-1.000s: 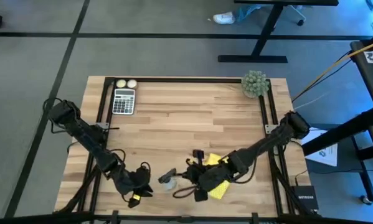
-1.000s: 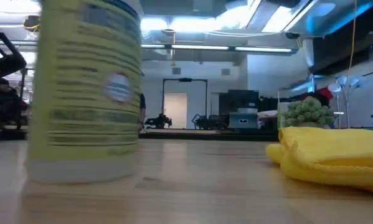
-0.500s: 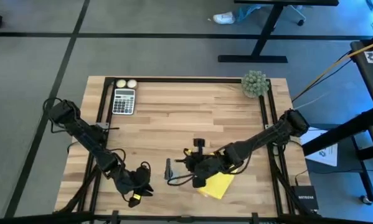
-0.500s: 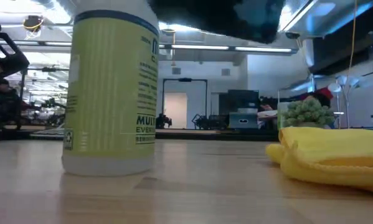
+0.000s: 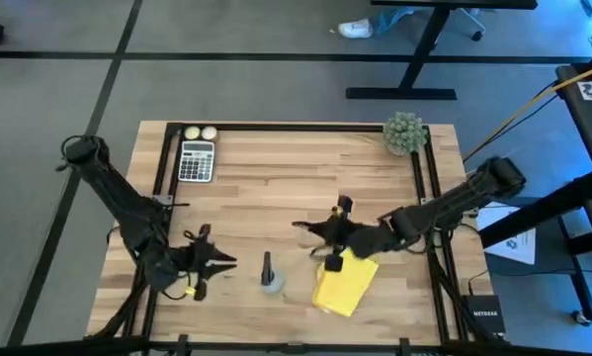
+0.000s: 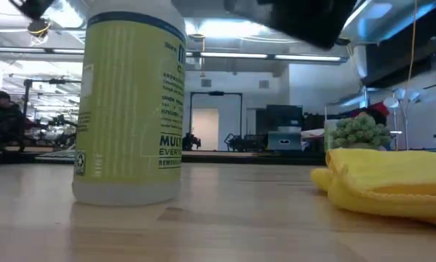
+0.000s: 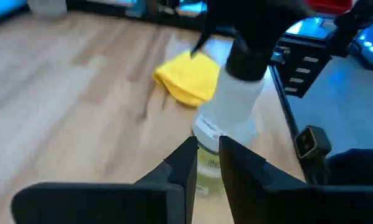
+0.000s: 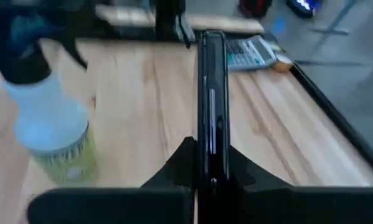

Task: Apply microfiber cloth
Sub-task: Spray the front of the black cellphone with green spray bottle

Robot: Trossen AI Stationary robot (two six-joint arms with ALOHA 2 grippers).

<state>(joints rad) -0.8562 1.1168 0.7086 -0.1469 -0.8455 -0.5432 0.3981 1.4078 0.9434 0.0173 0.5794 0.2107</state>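
**Cloth lies free by the bottle as the right arm backs off**

Things have moved in the last 1 second. Back then the right gripper [image 8: 210, 158] was low and close to the spray bottle [image 5: 267, 272], and the bottle looked blurred, as if it was being moved. Now the bottle stands still and upright on the counter [image 5: 276, 178]. The right gripper has gone away from the bottle and sits a bit past it, toward the back of the counter. Its jaws are clamped on the thin edge of a black phone [image 8: 212, 93], which it holds up off the wood. The left gripper [image 7: 206, 152] has come in near the bottle from the other side. Its jaws are close together with only a thin gap, and they hold nothing.

I think this means the spraying part is over and the wiping comes next. The phone is held up and ready, but nothing is touching the cloth yet.

The microfiber cloth [image 5: 345, 287] lies flat on the counter just beside the bottle, on the right arm's side, not touching it. It is bright yellow and soft. It is folded over, so it looks thick and puffy at the edge, with a rounded fold facing the bottle. It looks easy to pinch, but floppy.
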